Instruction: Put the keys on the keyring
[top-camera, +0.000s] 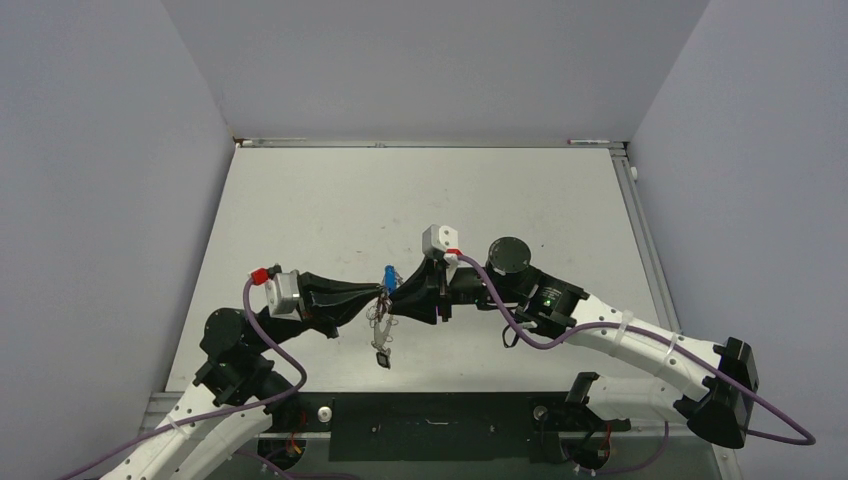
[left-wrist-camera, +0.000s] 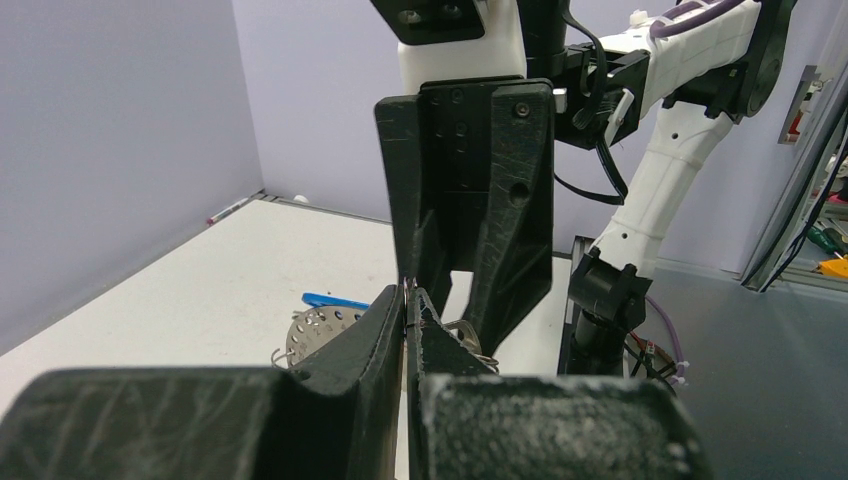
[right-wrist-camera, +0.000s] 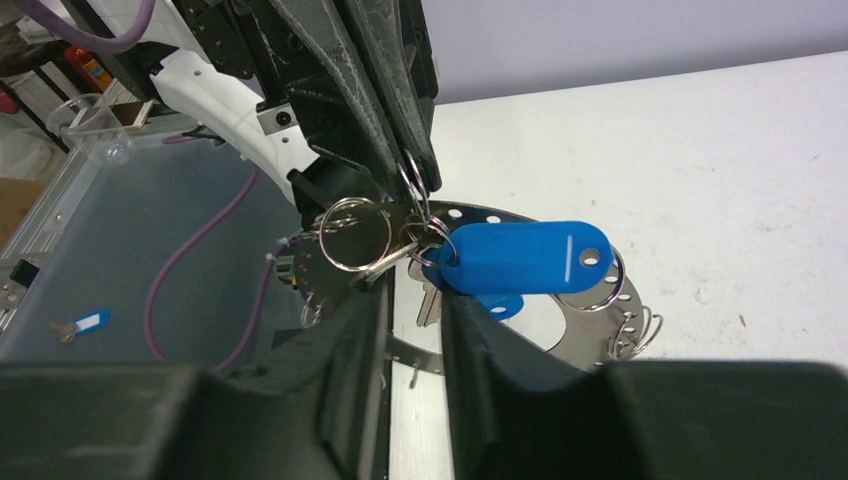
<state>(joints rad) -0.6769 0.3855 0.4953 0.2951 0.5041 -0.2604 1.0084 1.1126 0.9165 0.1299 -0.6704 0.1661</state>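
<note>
My left gripper (left-wrist-camera: 410, 300) is shut on a thin silver keyring (right-wrist-camera: 413, 185) and holds it above the table. A bunch hangs from it: a blue plastic tag (right-wrist-camera: 525, 257), a smaller split ring (right-wrist-camera: 355, 233) and a silver key (right-wrist-camera: 430, 300). In the top view the blue tag (top-camera: 388, 275) shows between the two grippers. My right gripper (right-wrist-camera: 415, 305) faces the left one tip to tip. Its jaws stand a little apart, just under the bunch, with nothing clamped. The key's blade hangs at the gap between its fingertips.
A perforated silver metal disc (right-wrist-camera: 600, 325) with small wire hooks on its rim sits below the bunch. A small dark piece (top-camera: 382, 357) hangs or lies just nearer than the grippers. A blue-tagged key (right-wrist-camera: 85, 322) lies in a bin beyond the table edge.
</note>
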